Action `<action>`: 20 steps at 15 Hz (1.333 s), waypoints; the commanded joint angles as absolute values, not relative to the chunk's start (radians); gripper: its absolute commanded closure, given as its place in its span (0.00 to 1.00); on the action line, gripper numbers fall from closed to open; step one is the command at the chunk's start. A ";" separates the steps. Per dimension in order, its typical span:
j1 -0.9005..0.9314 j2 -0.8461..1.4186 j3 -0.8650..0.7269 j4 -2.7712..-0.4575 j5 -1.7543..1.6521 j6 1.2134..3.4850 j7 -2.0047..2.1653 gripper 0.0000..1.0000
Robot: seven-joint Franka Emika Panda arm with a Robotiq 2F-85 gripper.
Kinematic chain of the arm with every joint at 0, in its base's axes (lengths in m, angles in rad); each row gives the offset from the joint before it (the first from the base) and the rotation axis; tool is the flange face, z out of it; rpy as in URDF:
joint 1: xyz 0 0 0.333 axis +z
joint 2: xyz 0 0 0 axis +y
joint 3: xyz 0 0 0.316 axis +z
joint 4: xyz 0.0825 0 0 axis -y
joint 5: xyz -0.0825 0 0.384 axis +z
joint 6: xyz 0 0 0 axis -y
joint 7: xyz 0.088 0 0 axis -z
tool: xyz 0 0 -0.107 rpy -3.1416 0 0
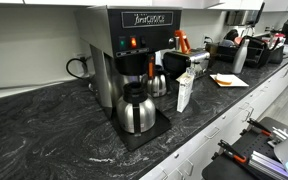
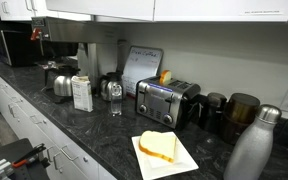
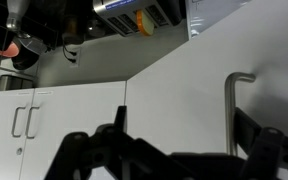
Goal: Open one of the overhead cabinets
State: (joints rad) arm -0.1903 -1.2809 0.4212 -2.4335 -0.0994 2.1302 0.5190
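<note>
Wrist view: a white overhead cabinet door [image 3: 199, 95] fills the frame, its brushed-metal bar handle [image 3: 234, 110] just above the dark gripper [image 3: 174, 150] — jaws spread, holding nothing. Best approach, probably: straddle the bar squarely, close firmly, then pull along the door's arc.

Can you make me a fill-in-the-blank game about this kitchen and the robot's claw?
1. The shiny toaster sits on a dark ___.
2. On the square white plate lies a piece of ___.
3. In the wrist view, the claw is near a white cabinet door with a metal ___.
4. The steel carafe stands under the ___ machine.

Missing words: countertop; bread; handle; coffee
</note>
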 commanded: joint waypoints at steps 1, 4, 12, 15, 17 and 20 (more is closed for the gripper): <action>-0.181 -1.275 0.422 -2.421 -0.102 2.061 0.496 0.00; -0.153 -1.279 0.416 -2.421 -0.084 2.072 0.493 0.00; -0.141 -1.294 0.420 -2.431 -0.078 2.083 0.512 0.00; -0.146 -1.299 0.421 -2.427 -0.087 2.067 0.509 0.00; -0.157 -1.310 0.422 -2.419 -0.113 2.047 0.497 0.00; -0.162 -1.337 0.418 -2.408 -0.148 2.002 0.483 0.00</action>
State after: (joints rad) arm -0.1411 -1.3202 0.4199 -2.4313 -0.1202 2.0584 0.5150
